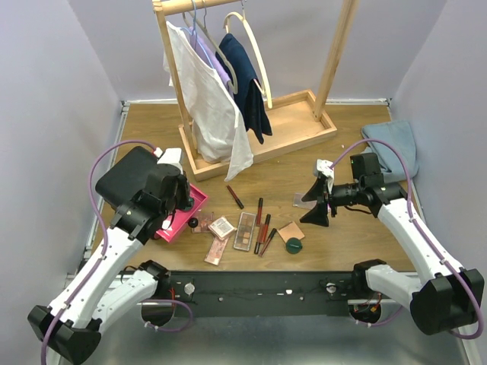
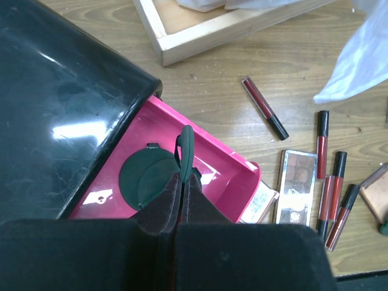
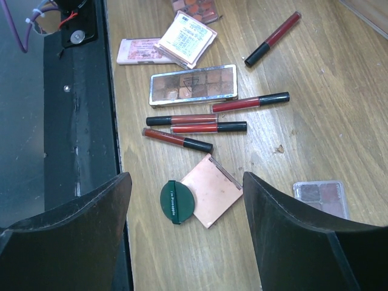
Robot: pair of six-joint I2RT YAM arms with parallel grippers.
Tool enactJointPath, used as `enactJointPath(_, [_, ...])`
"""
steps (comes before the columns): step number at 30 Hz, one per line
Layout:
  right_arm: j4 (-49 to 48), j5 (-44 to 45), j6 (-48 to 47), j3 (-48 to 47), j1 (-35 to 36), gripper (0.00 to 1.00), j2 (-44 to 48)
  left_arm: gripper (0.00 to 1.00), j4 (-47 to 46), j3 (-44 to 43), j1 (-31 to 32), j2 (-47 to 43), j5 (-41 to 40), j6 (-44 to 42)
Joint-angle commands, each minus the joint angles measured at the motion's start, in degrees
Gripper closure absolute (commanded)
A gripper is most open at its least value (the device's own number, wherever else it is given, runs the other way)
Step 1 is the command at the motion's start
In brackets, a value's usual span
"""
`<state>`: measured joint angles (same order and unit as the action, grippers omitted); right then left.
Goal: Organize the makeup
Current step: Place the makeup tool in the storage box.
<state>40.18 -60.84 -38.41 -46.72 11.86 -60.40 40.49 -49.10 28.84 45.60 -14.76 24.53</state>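
Dark-green and thin, a disc (image 2: 186, 145) stands on edge in my left end effector (image 2: 183, 179), whose fingers are clenched tight on its lower rim. I judge I hold it upright so it can slip down into the pink drawer (image 2: 233, 160) directly beneath. There a second disc (image 2: 144, 179) lies flat at 9 o'clock from my fingertips. The drawer juts from the black case (image 2: 54, 91), which fills the wrist view from 9 to 12 o'clock. Seen from above, my left arm reaches from its base toward 1 o'clock, wrist bent down over the drawer.

At 3 o'clock more makeup lies on the worktop (image 2: 212, 79): dark-red tubes (image 2: 332, 194) side by side and a palette (image 2: 296, 188).

My right end effector (image 3: 185, 176) hangs spread wide, grasping nothing, over a third disc (image 3: 177, 201) just beside a peach compact (image 3: 211, 191). That arm runs toward 11 o'clock, wrist tipped down, likely lined up for a pick.
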Motion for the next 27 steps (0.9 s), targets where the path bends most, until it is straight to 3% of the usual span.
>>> enactJointPath(1, [-0.98, 0.72, 0.27, 1.02, -0.78, 0.18, 0.90, 1.00, 1.17, -2.05, -1.68, -0.17, 5.35, -1.77])
enactJointPath(13, [-0.98, 0.72, 0.18, 0.93, -0.87, 0.18, 1.16, 0.98, 1.26, -1.61, -6.51, 3.00, 6.51, 0.16])
enactJointPath(16, [-0.81, 0.63, 0.18, 0.84, -0.87, 0.18, 1.08, 0.93, 1.70, -1.52, -7.04, 3.00, 5.45, 0.95])
enactJointPath(18, [-0.90, 0.46, 0.18, 0.93, -1.05, 0.18, 0.99, 0.80, 2.05, -1.70, -7.22, 2.30, 4.40, 1.39])
enactJointPath(20, [-0.90, 0.37, 0.09, 0.84, -0.96, 0.18, 0.99, 0.74, 2.49, -1.96, -7.22, 1.95, 3.08, 1.66])
enactJointPath(27, [-0.55, 0.02, -0.08, 0.84, -0.96, 0.18, 0.81, 0.68, 5.47, -4.50, -7.22, 0.89, -1.23, 1.22])
